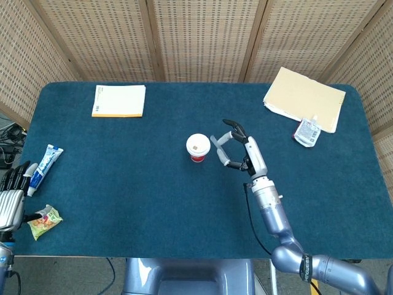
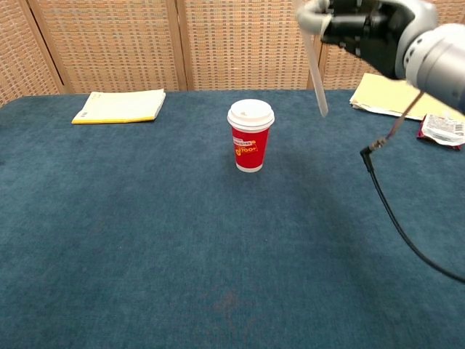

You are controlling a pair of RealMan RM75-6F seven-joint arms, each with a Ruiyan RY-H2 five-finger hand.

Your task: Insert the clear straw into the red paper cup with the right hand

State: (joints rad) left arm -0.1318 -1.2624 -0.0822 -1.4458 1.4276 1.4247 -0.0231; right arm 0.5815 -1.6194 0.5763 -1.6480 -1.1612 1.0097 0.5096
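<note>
The right arm reaches up from the near edge of the worktop [image 1: 123, 203], and its robot hand [image 1: 244, 152] is raised in the air, just to the right of the red paper cup [image 2: 250, 136]. In the chest view this right robot hand [image 2: 363, 25] is high at the top of the frame, above the level of the cup lid. Its thumb and a finger pinch the clear straw [image 2: 314, 71] near the upper end, while the other fingers are curled loosely. The straw hangs nearly upright with a small tilt, its lower end free in the air, beside the cup and not touching it. The cup stands upright on the blue worktop with its white lid on. The left robot hand [image 1: 11, 200] rests at the far left edge, fingers apart and holding nothing, near a toothpaste tube [image 1: 43, 168] and a small snack packet [image 1: 45, 221].
</note>
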